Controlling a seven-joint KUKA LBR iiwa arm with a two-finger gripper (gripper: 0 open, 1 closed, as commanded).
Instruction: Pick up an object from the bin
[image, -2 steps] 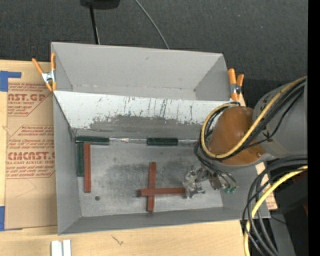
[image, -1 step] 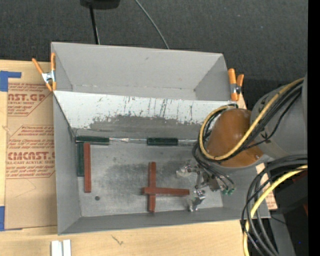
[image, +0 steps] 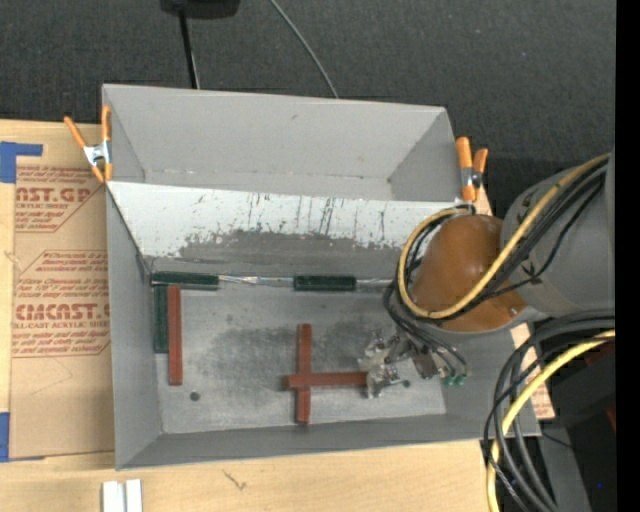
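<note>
My gripper (image: 385, 366) is low over the bin floor at the right, under the arm's orange cover. It sits right at the right end of a flat red stick (image: 328, 381) that lies crosswise on the floor. A second red stick (image: 303, 345) lies across that one, so the two form a cross near the bin's front middle. I cannot make out whether the red stick's end is between the gripper's tips.
At the left wall a third red stick (image: 175, 335) lies lengthwise beside a dark green stick (image: 160, 322). Two more dark green pieces (image: 184, 282) (image: 323, 284) lie along the foot of the back wall. The arm and cables hang over the bin's right side.
</note>
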